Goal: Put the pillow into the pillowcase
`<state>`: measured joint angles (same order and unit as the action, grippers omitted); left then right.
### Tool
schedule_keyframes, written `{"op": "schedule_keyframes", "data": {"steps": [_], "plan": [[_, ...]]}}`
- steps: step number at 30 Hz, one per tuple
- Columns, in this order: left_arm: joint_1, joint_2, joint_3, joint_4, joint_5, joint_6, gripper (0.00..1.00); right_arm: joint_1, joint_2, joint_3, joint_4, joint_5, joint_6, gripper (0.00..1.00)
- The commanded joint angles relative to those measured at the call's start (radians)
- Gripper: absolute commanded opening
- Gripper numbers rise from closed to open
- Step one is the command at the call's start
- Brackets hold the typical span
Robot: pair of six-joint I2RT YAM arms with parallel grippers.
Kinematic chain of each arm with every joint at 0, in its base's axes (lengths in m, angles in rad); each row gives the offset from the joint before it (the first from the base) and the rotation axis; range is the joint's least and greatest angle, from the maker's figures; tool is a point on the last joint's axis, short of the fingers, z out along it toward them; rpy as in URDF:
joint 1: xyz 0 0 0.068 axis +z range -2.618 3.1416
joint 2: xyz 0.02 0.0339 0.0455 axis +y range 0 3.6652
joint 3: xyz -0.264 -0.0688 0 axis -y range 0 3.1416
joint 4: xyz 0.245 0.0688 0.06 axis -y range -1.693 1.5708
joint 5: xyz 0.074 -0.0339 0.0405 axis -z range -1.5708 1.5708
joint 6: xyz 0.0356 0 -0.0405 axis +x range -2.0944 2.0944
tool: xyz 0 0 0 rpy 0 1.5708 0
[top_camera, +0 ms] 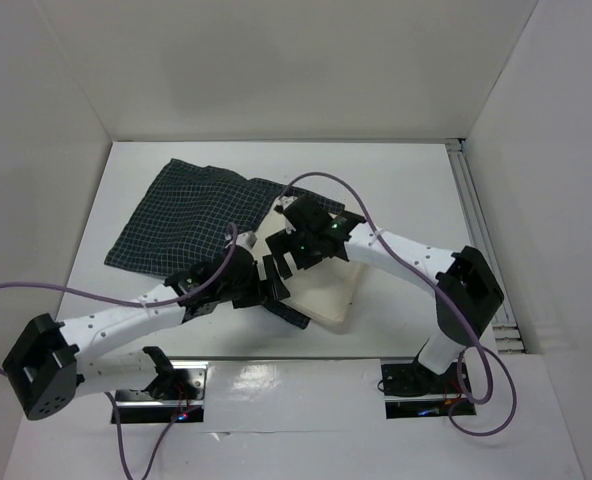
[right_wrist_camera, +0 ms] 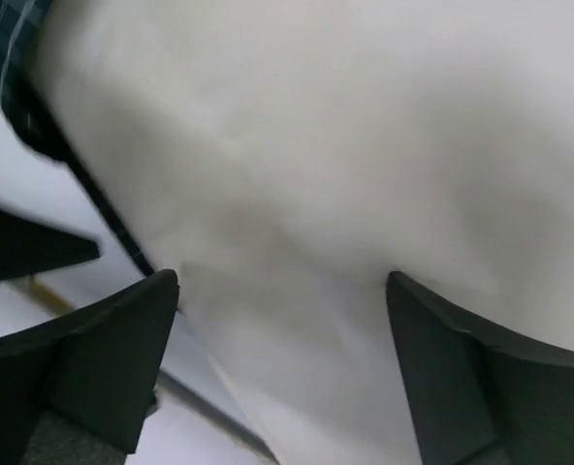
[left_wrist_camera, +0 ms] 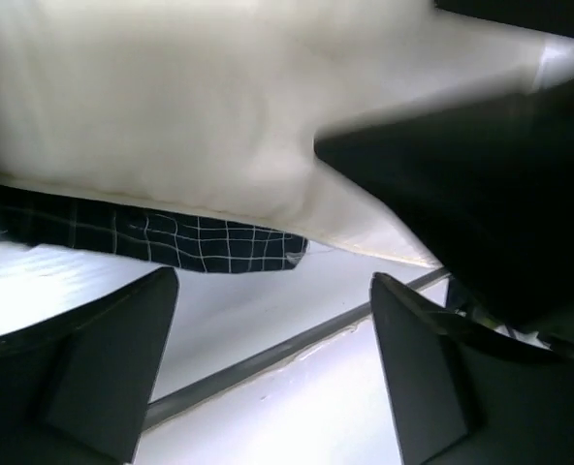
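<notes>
The cream pillow (top_camera: 334, 296) lies at the table's middle, its left end hidden under both grippers. The dark checked pillowcase (top_camera: 189, 216) lies flat to its far left, its right edge meeting the pillow. My left gripper (top_camera: 267, 291) is open at the pillow's near-left corner; in the left wrist view the gripper (left_wrist_camera: 275, 281) holds nothing, with the pillow (left_wrist_camera: 171, 107) and a strip of pillowcase (left_wrist_camera: 171, 239) just beyond the fingertips. My right gripper (top_camera: 294, 246) is open over the pillow's far-left end; in the right wrist view the gripper (right_wrist_camera: 279, 281) straddles the pillow (right_wrist_camera: 316, 165), with the pillowcase (right_wrist_camera: 4, 39) at top left.
White walls enclose the table on the left, back and right. A metal rail (top_camera: 478, 225) runs along the right edge. Purple cables (top_camera: 326, 180) loop above both arms. The arm bases' plates (top_camera: 421, 385) sit at the near edge.
</notes>
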<state>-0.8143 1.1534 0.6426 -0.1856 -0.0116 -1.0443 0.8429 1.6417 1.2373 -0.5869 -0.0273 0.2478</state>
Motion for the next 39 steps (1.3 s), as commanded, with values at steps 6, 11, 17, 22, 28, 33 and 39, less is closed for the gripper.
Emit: {"op": "schedule_keyframes", "data": {"steps": [6,11,17,22,28,33,39], "plan": [[0.02,-0.118,0.222,-0.27,-0.166,0.161,0.59,-0.363,-0.221,0.001,0.001,0.148,0.119,0.99],[0.041,0.058,0.452,-0.388,-0.189,0.194,0.83,-0.605,-0.292,-0.209,0.143,-0.009,0.252,0.93],[0.041,0.353,0.698,-0.54,-0.238,0.227,0.86,-0.662,-0.315,-0.419,0.35,-0.253,0.34,0.9],[0.059,0.546,0.903,-0.635,-0.286,0.257,0.87,-0.556,-0.29,-0.527,0.499,-0.391,0.399,0.0],[0.133,0.709,1.112,-0.802,-0.314,0.267,0.87,-0.273,-0.437,-0.588,0.545,-0.251,0.447,0.0],[0.225,0.718,1.109,-0.844,-0.324,0.277,0.87,-0.035,-0.393,-0.428,0.266,-0.15,0.184,0.58],[0.299,0.658,1.006,-0.844,-0.34,0.267,0.9,-0.179,-0.459,-0.404,0.238,0.093,0.182,0.97]]}}
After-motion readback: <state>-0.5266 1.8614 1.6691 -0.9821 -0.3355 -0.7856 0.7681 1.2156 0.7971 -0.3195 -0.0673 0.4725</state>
